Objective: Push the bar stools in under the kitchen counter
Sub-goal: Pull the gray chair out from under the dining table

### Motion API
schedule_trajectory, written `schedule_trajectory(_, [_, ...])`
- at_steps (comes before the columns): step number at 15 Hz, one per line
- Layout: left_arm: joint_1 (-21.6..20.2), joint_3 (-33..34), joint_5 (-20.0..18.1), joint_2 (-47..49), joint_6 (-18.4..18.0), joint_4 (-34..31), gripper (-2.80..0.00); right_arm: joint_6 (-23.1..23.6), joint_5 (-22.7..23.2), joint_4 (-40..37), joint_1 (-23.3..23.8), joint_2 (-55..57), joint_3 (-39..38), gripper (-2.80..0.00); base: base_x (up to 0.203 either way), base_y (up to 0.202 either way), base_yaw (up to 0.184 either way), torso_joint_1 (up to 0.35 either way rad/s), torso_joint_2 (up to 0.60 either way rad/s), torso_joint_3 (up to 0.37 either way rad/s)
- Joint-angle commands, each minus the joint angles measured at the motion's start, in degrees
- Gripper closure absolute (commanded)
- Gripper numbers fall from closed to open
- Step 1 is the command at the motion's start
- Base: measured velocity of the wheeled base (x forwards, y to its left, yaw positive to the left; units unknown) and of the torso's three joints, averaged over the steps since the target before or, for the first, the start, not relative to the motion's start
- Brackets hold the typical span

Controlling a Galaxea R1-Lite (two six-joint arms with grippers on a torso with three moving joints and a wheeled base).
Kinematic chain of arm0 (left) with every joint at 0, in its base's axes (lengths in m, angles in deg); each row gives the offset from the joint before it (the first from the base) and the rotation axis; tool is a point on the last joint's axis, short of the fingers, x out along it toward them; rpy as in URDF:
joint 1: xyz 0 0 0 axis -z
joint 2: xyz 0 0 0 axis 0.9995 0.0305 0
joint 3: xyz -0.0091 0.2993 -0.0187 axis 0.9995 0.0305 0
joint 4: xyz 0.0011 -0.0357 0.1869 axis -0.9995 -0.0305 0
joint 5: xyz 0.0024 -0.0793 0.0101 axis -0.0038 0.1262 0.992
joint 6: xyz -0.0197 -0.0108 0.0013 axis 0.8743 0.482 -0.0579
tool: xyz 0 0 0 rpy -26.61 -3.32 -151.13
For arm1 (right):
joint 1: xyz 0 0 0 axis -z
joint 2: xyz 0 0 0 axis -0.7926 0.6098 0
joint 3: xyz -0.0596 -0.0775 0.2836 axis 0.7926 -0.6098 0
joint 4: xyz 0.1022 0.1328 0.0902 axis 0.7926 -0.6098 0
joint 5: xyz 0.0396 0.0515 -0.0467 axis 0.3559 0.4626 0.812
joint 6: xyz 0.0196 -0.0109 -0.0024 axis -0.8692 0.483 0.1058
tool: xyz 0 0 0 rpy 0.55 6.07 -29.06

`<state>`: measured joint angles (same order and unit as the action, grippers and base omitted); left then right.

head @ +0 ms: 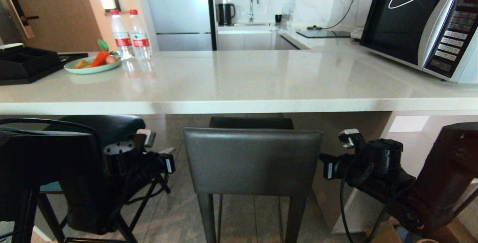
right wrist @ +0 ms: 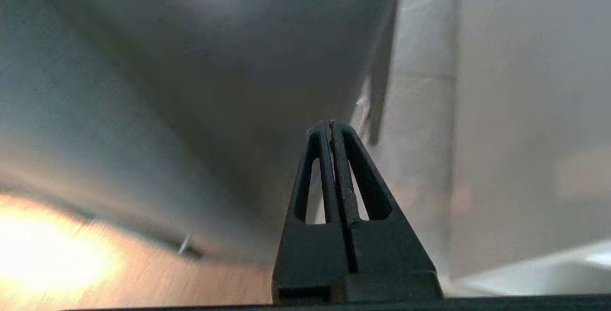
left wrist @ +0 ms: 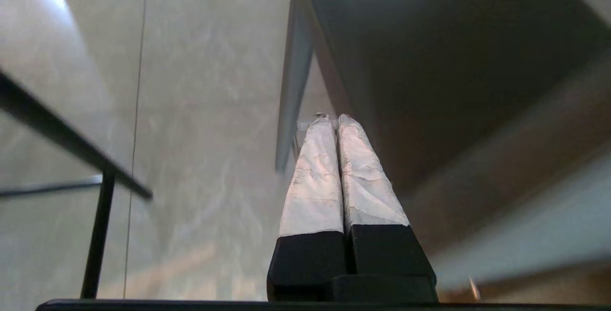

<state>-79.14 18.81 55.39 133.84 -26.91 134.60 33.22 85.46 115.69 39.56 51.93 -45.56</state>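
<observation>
Ahead of and above both pincers, the kitchen counter (head: 239,86), a long white surface, its thick front edge passing over the seat of the dark-grey bar stool (head: 252,162). Between the two pincers, that boxy stool, seat partly beneath the surface, backrest standing short of the edge and facing the robot. Outward of the left pincer (head: 170,162), and mostly hidden behind the left arm, the second bar stool (head: 104,127) with thin black legs, its dark curved back just under the edge. Left pincer just beside the grey backrest's left side, white-taped fingers (left wrist: 312,177) pressed together on nothing; contact with the leather not discernible. Right pincer (head: 328,165) just beside the backrest's right side, black fingers (right wrist: 317,177) likewise closed together and empty. Judged step: bracketing the grey stool for a two-armed push, partway into the task. Next move likely calls for both closed pincers set against the backrest at even height, then a straight, level shove toward the surface, keeping pressure balanced so the stool neither twists nor tips on its legs.
</observation>
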Motion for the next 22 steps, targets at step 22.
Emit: schedule_trajectory(22, [11.2,-5.9,6.7,-0.5,-0.7,-6.3,0.00,-0.4,-0.9,-6.0,-7.4,2.2,7.8,0.00,0.000,0.000,0.000,0.000,0.00,0.000])
